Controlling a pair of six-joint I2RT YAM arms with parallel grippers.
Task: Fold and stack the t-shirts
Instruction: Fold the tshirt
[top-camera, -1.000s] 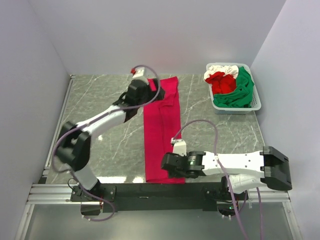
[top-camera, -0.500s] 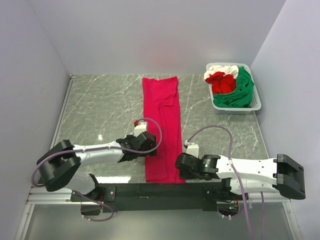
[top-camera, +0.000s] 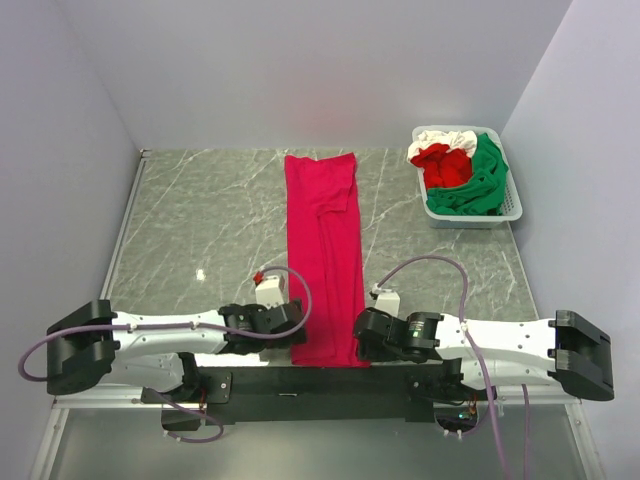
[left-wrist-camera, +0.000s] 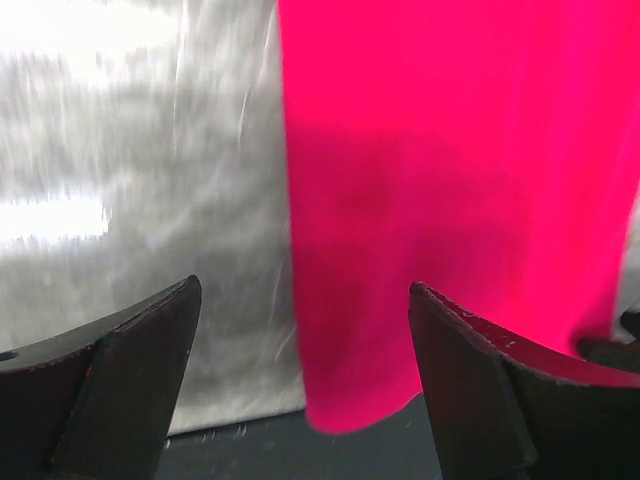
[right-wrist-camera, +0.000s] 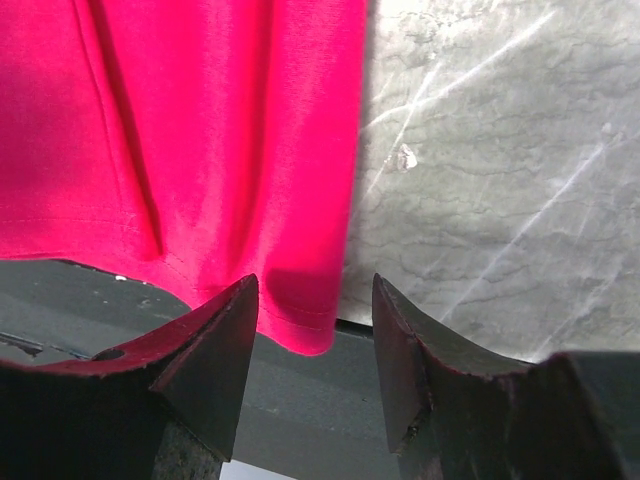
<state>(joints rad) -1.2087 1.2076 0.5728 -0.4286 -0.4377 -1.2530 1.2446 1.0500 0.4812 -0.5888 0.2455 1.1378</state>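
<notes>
A crimson-red t-shirt (top-camera: 324, 240), folded into a long strip, lies down the middle of the table; its near hem hangs over the front edge. My left gripper (top-camera: 296, 338) is open at its near left corner, jaws astride the shirt's left edge (left-wrist-camera: 340, 330). My right gripper (top-camera: 358, 340) is open at the near right corner, jaws astride the hem corner (right-wrist-camera: 305, 320). Neither holds cloth. Green, red and white t-shirts (top-camera: 462, 172) lie bunched in the basket.
A white slotted basket (top-camera: 508, 205) stands at the back right, by the right wall. The black front rail (top-camera: 320, 378) runs under the shirt's hem. Grey marble tabletop (top-camera: 200, 220) lies bare on the left. Walls close in three sides.
My left arm swung from the shirt's far end back to its near left corner. My right gripper shifted slightly right along the near hem. The shirt's far end now lies flat.
</notes>
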